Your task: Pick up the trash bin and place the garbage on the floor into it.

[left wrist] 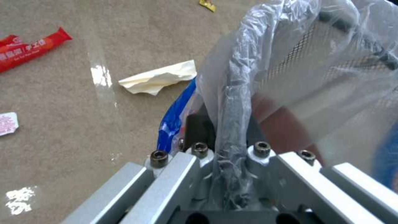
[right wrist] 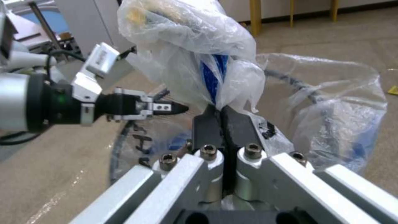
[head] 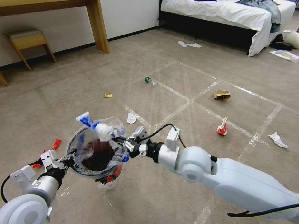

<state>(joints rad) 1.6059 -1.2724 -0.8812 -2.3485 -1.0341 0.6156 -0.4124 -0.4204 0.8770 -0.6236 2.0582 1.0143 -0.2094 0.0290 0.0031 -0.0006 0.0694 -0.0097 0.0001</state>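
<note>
The trash bin (head: 107,177), red-orange with a crinkled clear liner, hangs just above the floor (head: 174,186). My left gripper (head: 69,161) is shut on its bagged rim (left wrist: 232,102). My right gripper (head: 116,139) reaches over the opposite rim, shut on a crumpled wad of clear plastic with blue print (right wrist: 199,56); I cannot tell whether it is part of the liner. Garbage lies around: a red wrapper (head: 56,144), white tissue (head: 131,118), yellow scrap (head: 108,95), green-labelled bottle (head: 149,81), brown paper bag (head: 221,94), red-and-white carton (head: 222,127), another tissue (head: 278,139).
A wooden desk leg (head: 98,25) and a stool (head: 26,39) stand at the back left. A bed (head: 230,15) fills the back right, with slippers (head: 190,44) before it. Cream paper (left wrist: 159,77) and a small white packet (left wrist: 7,123) lie below the bin.
</note>
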